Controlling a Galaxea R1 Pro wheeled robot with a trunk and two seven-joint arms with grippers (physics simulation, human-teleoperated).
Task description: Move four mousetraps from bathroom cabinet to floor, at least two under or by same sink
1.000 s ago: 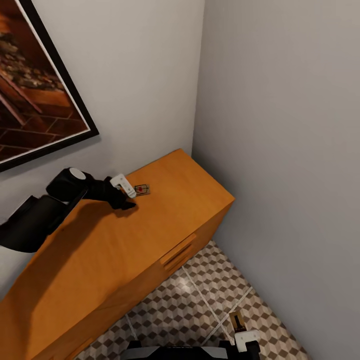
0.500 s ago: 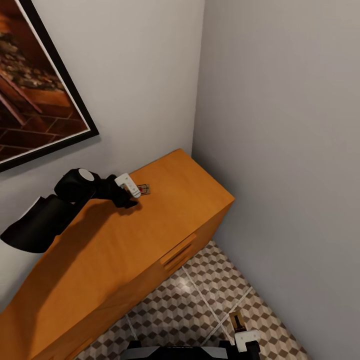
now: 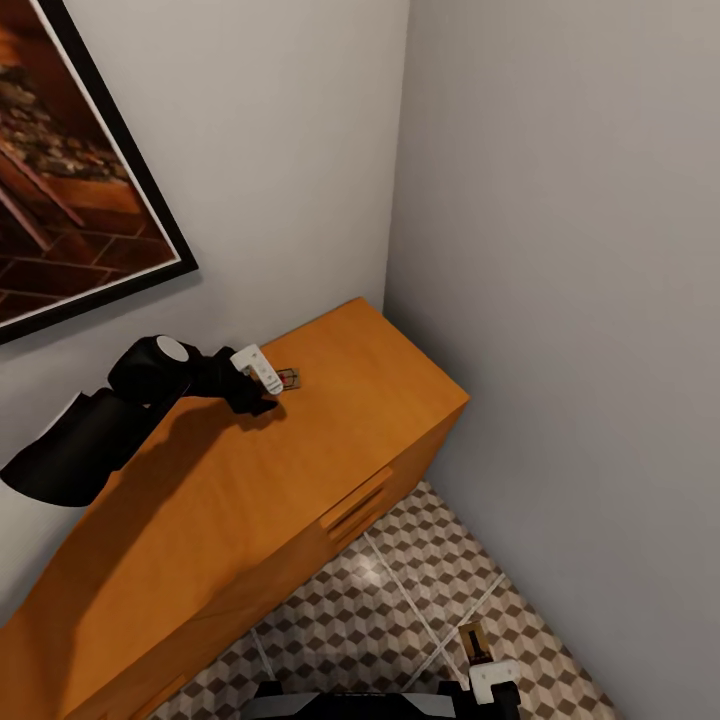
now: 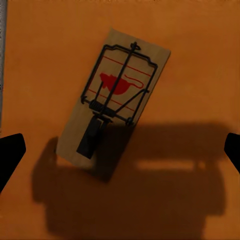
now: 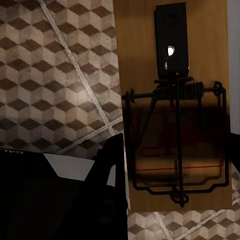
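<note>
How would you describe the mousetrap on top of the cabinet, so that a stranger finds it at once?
Start from the orange-brown cabinet in the corner of the room, under the framed picture. On its flat top, near the back wall, the left gripper hovers over the mousetrap. It is a small flat wooden rectangle with dark wire and a red mouse mark.

Mousetrap (image 3: 289, 379) on cabinet (image 3: 330, 440) top near wall; cabinet in corner, on bathroom floor (image 3: 400, 610).

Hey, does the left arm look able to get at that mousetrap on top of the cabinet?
Probably yes: the left gripper hangs open right over the mousetrap, with nothing between them on the cabinet.
</note>
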